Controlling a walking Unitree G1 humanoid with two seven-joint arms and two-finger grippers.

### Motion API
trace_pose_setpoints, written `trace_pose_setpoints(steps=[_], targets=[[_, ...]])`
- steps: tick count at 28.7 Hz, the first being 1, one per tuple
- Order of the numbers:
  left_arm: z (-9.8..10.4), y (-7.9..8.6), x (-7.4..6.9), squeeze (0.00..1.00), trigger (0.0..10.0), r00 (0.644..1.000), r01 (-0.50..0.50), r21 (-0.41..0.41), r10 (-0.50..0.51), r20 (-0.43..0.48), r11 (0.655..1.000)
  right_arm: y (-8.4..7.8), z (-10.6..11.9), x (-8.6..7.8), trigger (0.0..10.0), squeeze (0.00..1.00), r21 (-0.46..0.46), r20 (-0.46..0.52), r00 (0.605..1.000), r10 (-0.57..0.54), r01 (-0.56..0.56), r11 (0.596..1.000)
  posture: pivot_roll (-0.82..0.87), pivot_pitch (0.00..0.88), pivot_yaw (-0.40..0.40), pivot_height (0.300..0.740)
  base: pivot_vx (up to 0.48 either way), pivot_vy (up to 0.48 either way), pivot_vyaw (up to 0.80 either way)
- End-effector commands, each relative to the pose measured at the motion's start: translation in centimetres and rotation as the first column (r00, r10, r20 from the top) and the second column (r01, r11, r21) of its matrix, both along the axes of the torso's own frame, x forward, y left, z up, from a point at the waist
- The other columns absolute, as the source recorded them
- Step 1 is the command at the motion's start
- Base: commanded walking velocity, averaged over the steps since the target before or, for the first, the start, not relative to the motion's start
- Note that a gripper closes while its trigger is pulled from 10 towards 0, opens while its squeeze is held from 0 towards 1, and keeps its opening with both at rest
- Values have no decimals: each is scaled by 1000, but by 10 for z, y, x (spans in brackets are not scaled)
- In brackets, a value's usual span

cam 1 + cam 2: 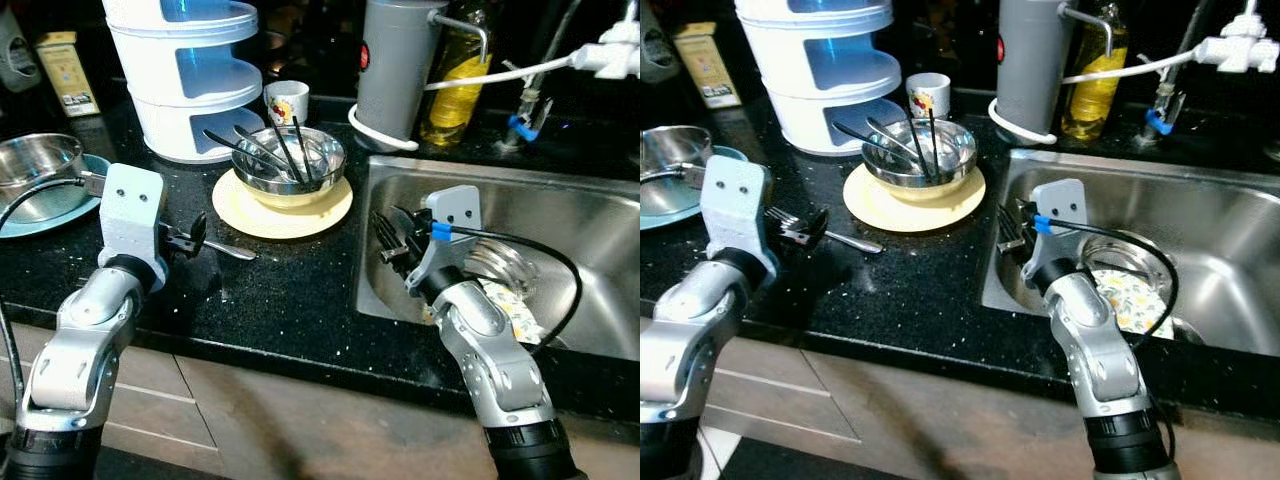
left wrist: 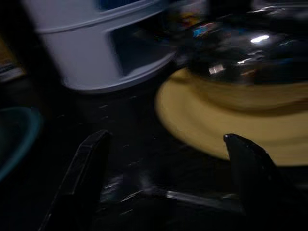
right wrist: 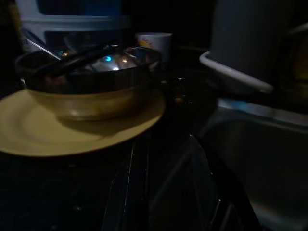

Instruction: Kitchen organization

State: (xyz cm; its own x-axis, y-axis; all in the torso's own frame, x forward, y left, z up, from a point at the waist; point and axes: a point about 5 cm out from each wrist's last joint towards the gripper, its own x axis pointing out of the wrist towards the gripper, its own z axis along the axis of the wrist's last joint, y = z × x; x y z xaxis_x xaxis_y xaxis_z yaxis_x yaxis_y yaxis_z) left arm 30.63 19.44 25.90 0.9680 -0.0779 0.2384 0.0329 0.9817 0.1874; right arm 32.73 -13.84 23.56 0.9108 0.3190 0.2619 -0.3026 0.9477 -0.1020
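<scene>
Just ahead of the left gripper (image 1: 190,238), on the black speckled stone counter (image 1: 290,300), lies a silver metal fork (image 1: 228,248), its handle running out from between the gripper's spread black fingers (image 2: 84,168); the fingers stand wide apart with nothing clamped between them. Beyond that gripper and a little toward the sink sits a round pale yellow plate (image 1: 240,212) carrying a yellow bowl with a shiny steel bowl (image 1: 325,160) nested in it, and several dark utensils and chopsticks (image 1: 285,150) stick up out of the steel bowl. Behind the plate stands a small white cup with a printed picture (image 1: 287,101), and further back on the left gripper's side rises a white tiered plastic rack with blue shelves (image 1: 185,70). To the outer side of the left arm rests a steel pan (image 1: 35,165) on a teal plate (image 1: 60,215).

The right gripper (image 1: 388,238) hangs over the near left corner of the stainless steel sink (image 1: 560,210), holding nothing between its partly open fingers. Just beyond this gripper, down in the basin, lies a patterned yellow and white cloth (image 1: 510,305) beside a round metal drain strainer (image 1: 500,262). Behind the sink edge stand a tall grey cylindrical appliance (image 1: 395,65) with a white cord looped at its base, and a bottle of yellow oil (image 1: 455,90).
</scene>
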Motion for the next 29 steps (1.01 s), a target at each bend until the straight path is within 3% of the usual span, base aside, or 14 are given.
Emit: trace_pose_setpoints(steps=[1,9,13,15,16,17,18,27,28,29], targets=[[-6,1,-2,0,10000,999,-7,-2,7,-32,1000,-6,-3,-1,10000,0,3,-12,1000,-21,21,1000,-44,156,-19,740,0,0,0],[-10,10,-5,0,10000,993,-82,-23,79,-89,996,-7,-5,-2,10000,0,-2,-21,1000,-18,18,1000,-46,159,-23,740,0,0,0],[-16,28,-7,0,10000,946,-275,-9,269,-182,961,-7,-6,-2,10000,0,-5,-24,1000,-16,16,1000,-46,160,-24,740,0,0,0],[-17,32,-9,0,10000,933,-310,-12,302,-198,951,-7,-7,-2,10000,0,-6,-25,1000,-15,15,1000,-47,159,-25,740,0,0,0],[-17,34,-10,133,10000,926,-327,-15,317,-207,945,-7,-7,-2,10000,0,-7,-29,999,-14,14,1000,-44,160,-27,740,0,0,0],[-17,34,-11,133,10000,923,-333,-28,319,-216,943,-7,-8,-1,10000,0,-7,-32,999,-11,11,1000,-44,160,-27,740,0,0,0],[-17,33,-10,1000,10000,926,-323,-66,301,-226,944,-5,-9,-1,10000,0,-9,-35,999,-3,3,1000,-39,159,-35,740,0,0,0],[-4,12,6,1000,10000,944,-276,-121,245,-223,954,-3,-8,1,10000,0,-11,-31,999,12,-12,1000,-37,155,-39,740,0,0,0],[-4,12,7,839,10000,945,-270,-119,239,-222,956,-2,-8,1,10000,0,-12,-30,999,12,-12,1000,-39,150,-37,740,0,0,0],[-3,12,8,63,10000,948,-261,-110,233,-218,959,-2,-8,1,10000,0,-12,-29,1000,12,-12,1000,-39,150,-36,740,0,0,0]])
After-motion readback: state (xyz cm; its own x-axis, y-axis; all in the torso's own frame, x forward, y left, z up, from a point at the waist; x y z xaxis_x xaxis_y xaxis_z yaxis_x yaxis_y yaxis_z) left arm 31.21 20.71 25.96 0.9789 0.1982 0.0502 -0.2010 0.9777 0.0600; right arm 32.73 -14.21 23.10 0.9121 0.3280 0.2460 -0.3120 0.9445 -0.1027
